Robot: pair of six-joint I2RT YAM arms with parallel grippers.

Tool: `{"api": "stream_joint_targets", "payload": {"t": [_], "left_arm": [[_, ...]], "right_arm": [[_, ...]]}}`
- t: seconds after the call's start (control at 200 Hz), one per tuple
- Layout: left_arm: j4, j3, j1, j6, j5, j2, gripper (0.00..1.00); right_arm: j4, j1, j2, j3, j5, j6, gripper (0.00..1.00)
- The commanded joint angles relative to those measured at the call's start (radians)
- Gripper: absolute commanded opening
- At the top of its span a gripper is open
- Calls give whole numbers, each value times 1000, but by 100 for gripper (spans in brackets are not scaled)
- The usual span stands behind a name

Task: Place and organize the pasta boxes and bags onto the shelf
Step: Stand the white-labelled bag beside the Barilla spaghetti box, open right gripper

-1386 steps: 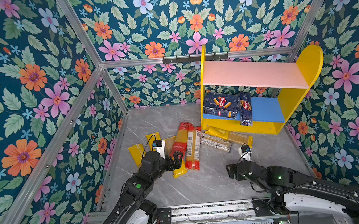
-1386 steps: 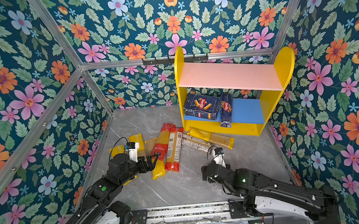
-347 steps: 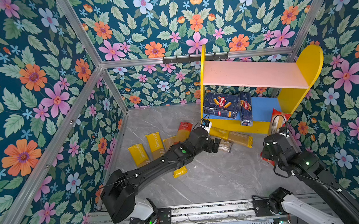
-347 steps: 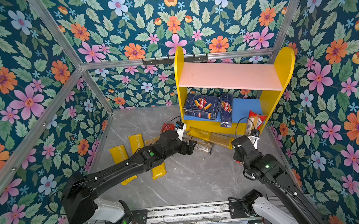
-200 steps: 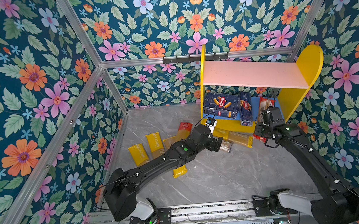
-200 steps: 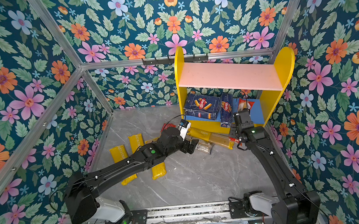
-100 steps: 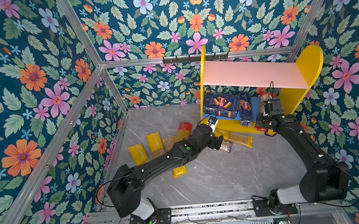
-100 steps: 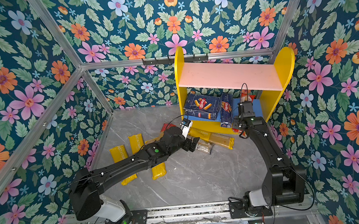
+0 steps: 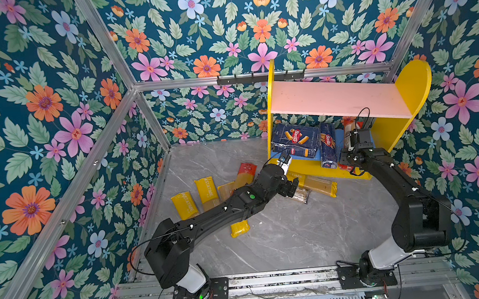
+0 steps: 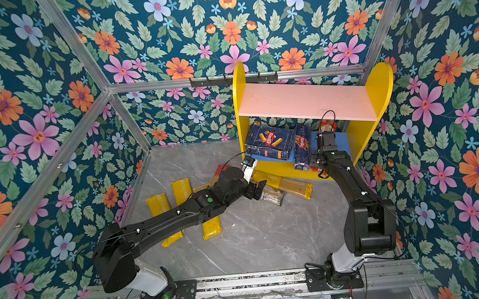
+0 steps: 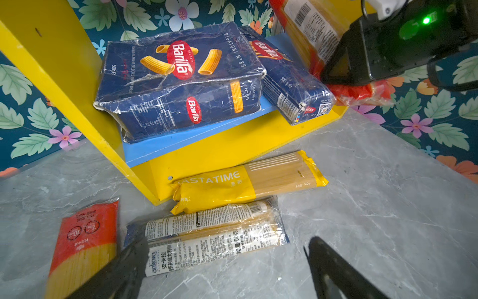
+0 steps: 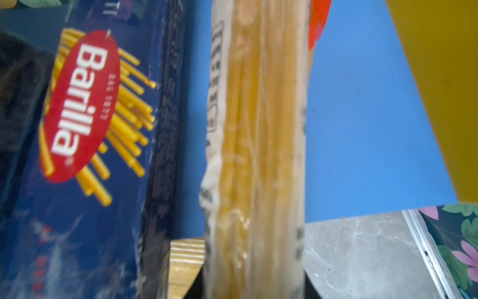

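left jaws: spread wide on the left arm (image 9: 231, 209), high over the white-label bag (image 11: 212, 233), gripping nothing
right jaws: closed on a red-ended bag (image 12: 258, 129), at the end of the right arm (image 9: 392, 179) reaching into the shelf's lower tier
shelf (image 9: 331, 102): stands at the back right of the table (image 9: 283, 234); pink board bare
held bag: tilted over the blue board (image 12: 362, 103), just beside the narrow box; whether it touches the board, cannot tell
wide box (image 9: 295, 144): lies on the blue board against the left side panel
narrow box (image 9: 328, 146): right of the wide box, its front end past the board's edge
yellow-ended bag (image 11: 245, 186): on the table along the shelf base, white-label bag just beside it
second red-ended bag (image 9: 244, 173): on the table left of the shelf, partly under the left arm
other yellow bags (image 9: 184, 205): on the table further left, some partly hidden by that arm
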Motion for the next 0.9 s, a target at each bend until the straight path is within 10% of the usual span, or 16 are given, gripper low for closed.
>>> {"api": "stream_joint_targets", "payload": {"t": [0.0,0.275,0.59,0.895], "left_arm": [[5,3,1,11,-16,-10,98],[-17,-5,0,7,-13,-47,99],[-17,-40,1,6,-30,-86,99],[-20,-66,1,-7,-30,-129,99]], "right_arm": [[104,-1,21,28,28,-12,26],[55,0,111,117,27,-6,33],[27,0,100,94,51,34,72],[-10,-1,-51,13,62,50,85]]}}
